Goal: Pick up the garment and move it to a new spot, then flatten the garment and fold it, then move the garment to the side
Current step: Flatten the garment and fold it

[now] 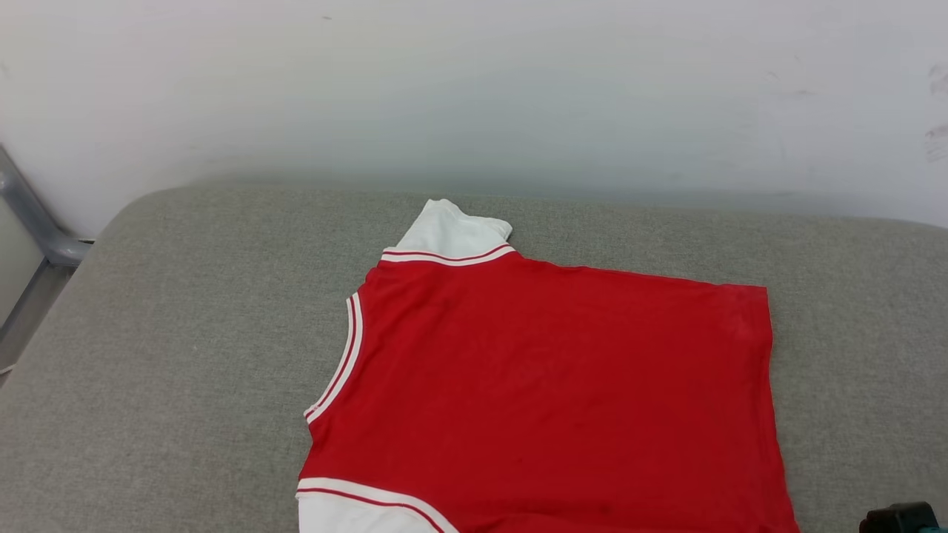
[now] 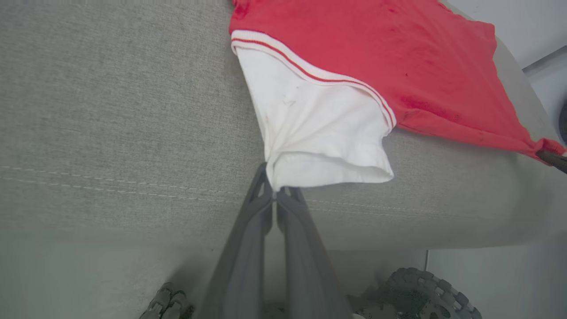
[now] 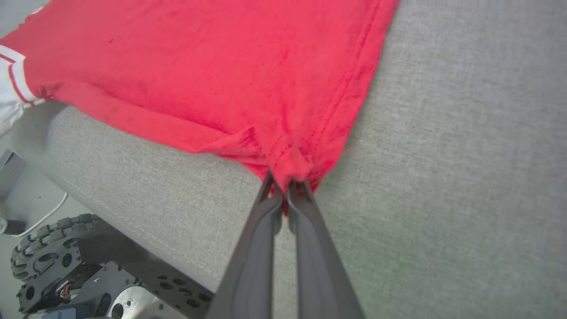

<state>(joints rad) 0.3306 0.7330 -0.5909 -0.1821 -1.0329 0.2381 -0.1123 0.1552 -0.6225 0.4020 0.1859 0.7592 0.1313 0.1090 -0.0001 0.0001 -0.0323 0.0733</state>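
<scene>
Left gripper (image 2: 275, 192): two dark fingers pressed together, pinching the cuff corner of the near white sleeve (image 2: 319, 128). Fabric puckers into the pinch. The sleeve lies at the front edge of the grey pad (image 2: 110, 110), its cuff held up just short of the rounded edge.

Right gripper (image 3: 283, 186): fingers likewise closed, clamped on the near hem corner of the garment (image 1: 548, 385). Red cloth bunches into small folds just above the tips; the stitched hem runs away from the grip, up the right wrist view. In the left wrist view that same corner shows at the far right edge, drawn to a point.

Garment: red body spread nearly flat on the pad, right of centre in the head view. Collar opening with red-and-white striped trim (image 1: 341, 363) faces the robot's left, hem to its right. Far white sleeve (image 1: 452, 229) points toward the pale wall (image 1: 474, 96), striped band at its shoulder seam. A few shallow wrinkles and darker marks on the red.

Surroundings: pad is woven grey fabric with a stitched seam along its front. Grey metal frame (image 1: 37, 222) at the pad's left end. Below the front edge, the robot's base with treaded wheels (image 3: 48, 252); a white cable (image 3: 44, 217) lies on the floor beside it.
</scene>
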